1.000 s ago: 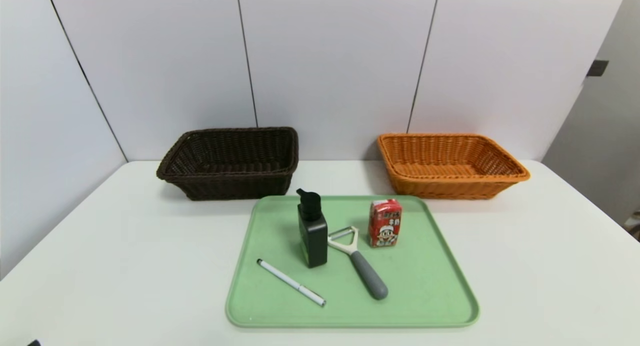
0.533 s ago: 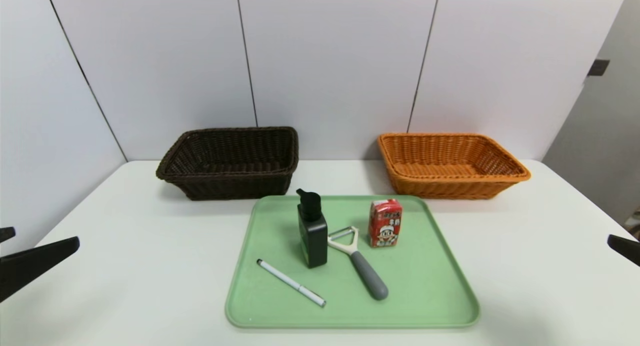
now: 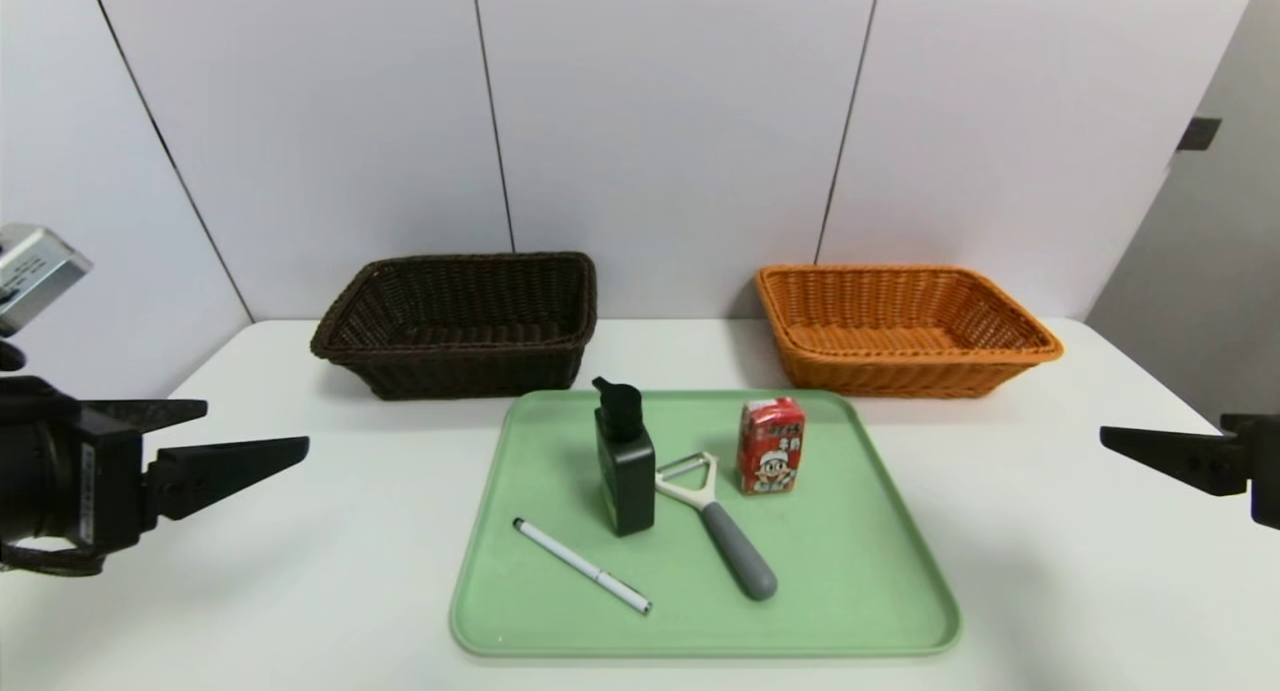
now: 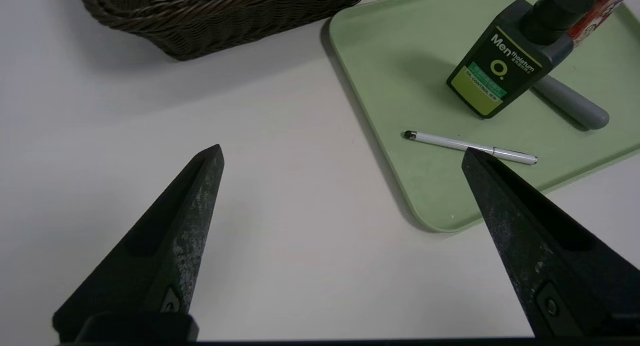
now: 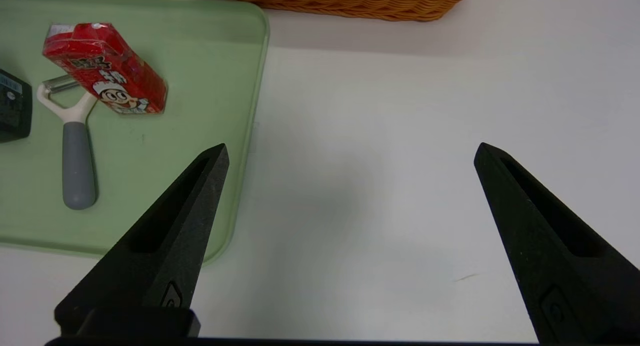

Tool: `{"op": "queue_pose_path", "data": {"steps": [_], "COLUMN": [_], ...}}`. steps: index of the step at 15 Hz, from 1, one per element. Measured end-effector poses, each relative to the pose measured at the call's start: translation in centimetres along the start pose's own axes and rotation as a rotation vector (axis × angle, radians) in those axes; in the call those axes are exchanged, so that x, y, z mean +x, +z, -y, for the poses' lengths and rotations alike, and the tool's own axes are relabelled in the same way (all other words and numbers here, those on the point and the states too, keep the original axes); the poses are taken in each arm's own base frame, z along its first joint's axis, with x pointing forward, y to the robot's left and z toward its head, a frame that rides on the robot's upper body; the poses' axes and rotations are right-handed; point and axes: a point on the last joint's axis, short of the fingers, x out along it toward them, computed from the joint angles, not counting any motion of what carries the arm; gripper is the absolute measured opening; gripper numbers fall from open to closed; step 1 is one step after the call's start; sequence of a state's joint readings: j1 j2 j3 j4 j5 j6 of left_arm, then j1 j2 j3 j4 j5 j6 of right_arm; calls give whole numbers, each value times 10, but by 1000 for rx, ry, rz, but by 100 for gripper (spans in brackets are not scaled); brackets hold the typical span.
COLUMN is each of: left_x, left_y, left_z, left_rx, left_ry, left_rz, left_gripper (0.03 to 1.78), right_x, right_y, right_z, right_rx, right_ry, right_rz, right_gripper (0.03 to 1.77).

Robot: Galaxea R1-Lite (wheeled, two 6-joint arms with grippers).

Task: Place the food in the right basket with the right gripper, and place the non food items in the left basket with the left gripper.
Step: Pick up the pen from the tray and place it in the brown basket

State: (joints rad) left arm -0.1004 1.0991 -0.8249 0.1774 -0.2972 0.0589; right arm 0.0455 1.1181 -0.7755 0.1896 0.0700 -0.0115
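Both arms are coming into the head view from the sides, where a moment ago only their tips were showing; nothing on the white bench (image 3: 330, 571) has shifted meanwhile, so the sorting is only now getting under way and every item is still waiting to be moved.

The left black two-fingered claw (image 3: 245, 433) is reaching in over the bench on the left, well apart from the pale green plastic tray (image 3: 860, 561), its jaws spread wide and holding nothing. The right black pointed-finger claw (image 3: 1150, 449) is doing the same from the right edge, likewise gaping and empty, angled slightly downward toward the bench.

The small red drink carton with a cartoon boy's face (image 3: 770, 445) is standing upright on the tray, just beside the white Y-peeler with a grey handle (image 3: 715, 521). The black pump bottle with a green label (image 3: 624, 461) is standing near the slim white pen (image 3: 582, 564). Behind the tray, the dark brown woven wicker basket (image 3: 460, 366) and the orange woven wicker basket (image 3: 900, 371) are both sitting with nothing visible inside.
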Motion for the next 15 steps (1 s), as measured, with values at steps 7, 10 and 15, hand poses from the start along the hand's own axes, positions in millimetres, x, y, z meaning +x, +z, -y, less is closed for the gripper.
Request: {"op": "queue_pose_path", "data": {"steps": [7,10,15], "left_x": [58,80,115], "left_y": [24,41,37], "left_z": [29,46,55], "left_rx": [82,120,258], "left_ry": [-212,-287,-448], "left_rz": [-83,-86,-182], "left_gripper": [169,169,169], "right_x": [39,49,62], "right_y": [16,25,30], "right_z": [-11,-24,-38], "right_rx": [-32,-61,-90], "right_ry": [69,121,168], "right_rz": [-86,-92,-108], "right_gripper": [169,169,169]}}
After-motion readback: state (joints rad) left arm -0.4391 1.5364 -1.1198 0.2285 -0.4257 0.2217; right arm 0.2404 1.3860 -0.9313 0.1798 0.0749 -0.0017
